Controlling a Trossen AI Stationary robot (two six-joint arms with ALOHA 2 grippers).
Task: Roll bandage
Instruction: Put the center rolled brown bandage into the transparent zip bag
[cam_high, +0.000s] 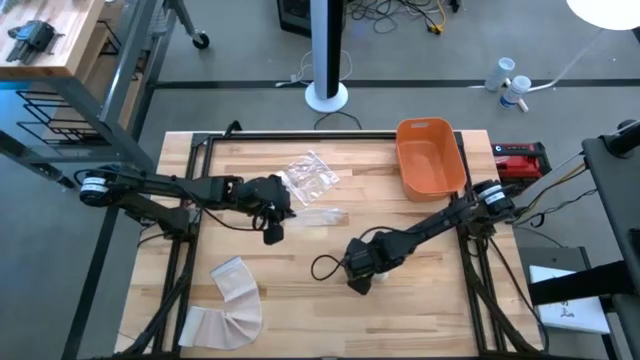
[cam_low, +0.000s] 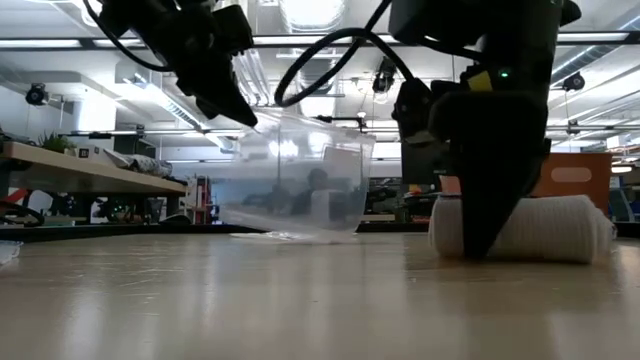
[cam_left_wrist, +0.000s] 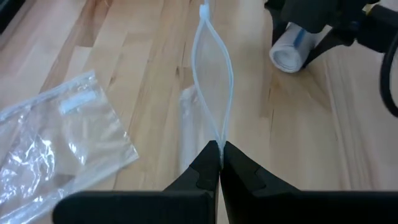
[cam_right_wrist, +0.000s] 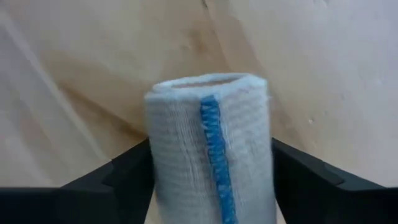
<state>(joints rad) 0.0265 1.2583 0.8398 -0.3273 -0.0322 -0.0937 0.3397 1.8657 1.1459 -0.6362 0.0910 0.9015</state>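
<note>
A rolled white bandage (cam_right_wrist: 211, 149) with a blue stitched line lies on its side on the wooden table (cam_high: 440, 320), right of centre. My right gripper (cam_high: 362, 283) is closing on it; it also shows in the low view (cam_low: 480, 240). My left gripper (cam_high: 272, 235) is shut on a clear plastic bag (cam_low: 300, 180), held up left of the roll. The bag's mouth (cam_left_wrist: 214, 81) gapes open and faces up. The bag's lower edge (cam_low: 300, 237) touches the table. My left gripper pinches the bag's mouth edge (cam_left_wrist: 221, 146) at one corner between its two fingers. The bag stands away from the fingers, partly lifted and slack. My right gripper is closing on the roll's curved wall (cam_right_wrist: 161, 155) from two opposite sides. It comes from above, near one end. The roll rests on the table (cam_low: 540, 255).
A second, crumpled clear bag (cam_high: 310, 175) lies at the table's far middle. An orange bin (cam_high: 430, 155) stands at the far right. A loose strip of bandage (cam_high: 232, 300) lies curved at the near left. Bare wood shows along the near right.
</note>
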